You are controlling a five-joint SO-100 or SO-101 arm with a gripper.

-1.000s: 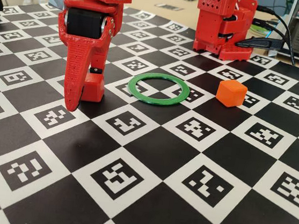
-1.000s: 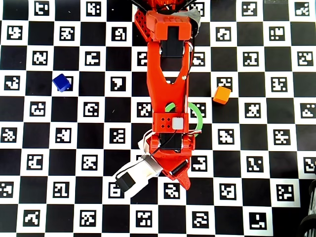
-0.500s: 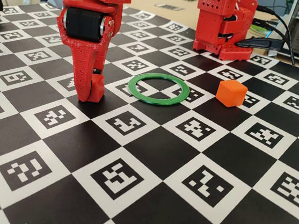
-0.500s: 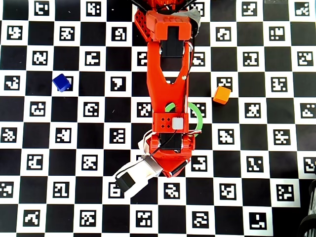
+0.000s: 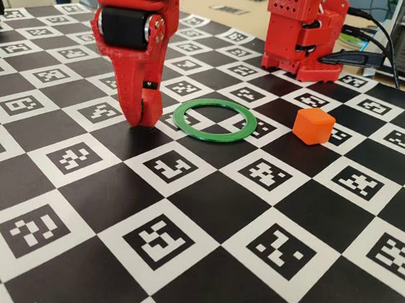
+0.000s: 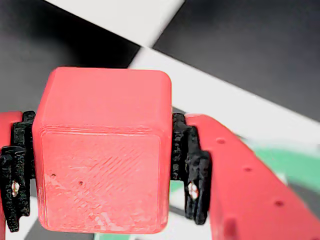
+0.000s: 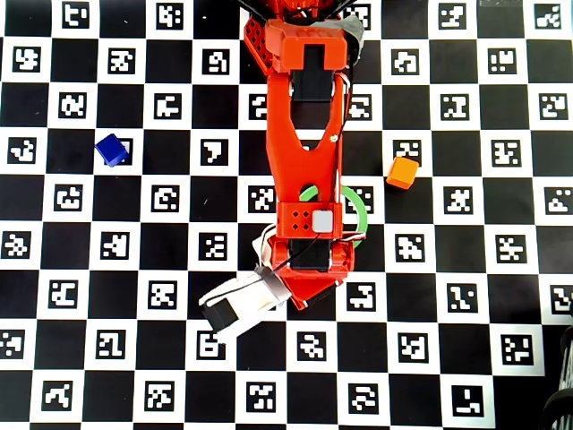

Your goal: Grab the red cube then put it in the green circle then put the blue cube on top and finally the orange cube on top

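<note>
- Closest in, the wrist view tells the story: the red cube (image 6: pixel 102 150) is pinched between the black pads (image 6: pixel 187 165) of the tool (image 6: pixel 100 165), jaws clamped flat on two opposite faces.
- A second ago those jaws stood apart around the cube; now they have shut and tipped towards the ring, so the grab looks done.
- In the fixed view the tool (image 5: pixel 142 119) sits low over the worktop (image 5: pixel 202 217), just beside the green circle (image 5: pixel 215 120), near the worktop's middle.
- Next, I'd say: carry the cube across and set it inside the ring.
- Further off, the orange cube (image 5: pixel 314 125) waits towards the right edge in that view.
- In the overhead view, the blue cube (image 7: pixel 111 150) sits untouched towards the left edge.
</note>
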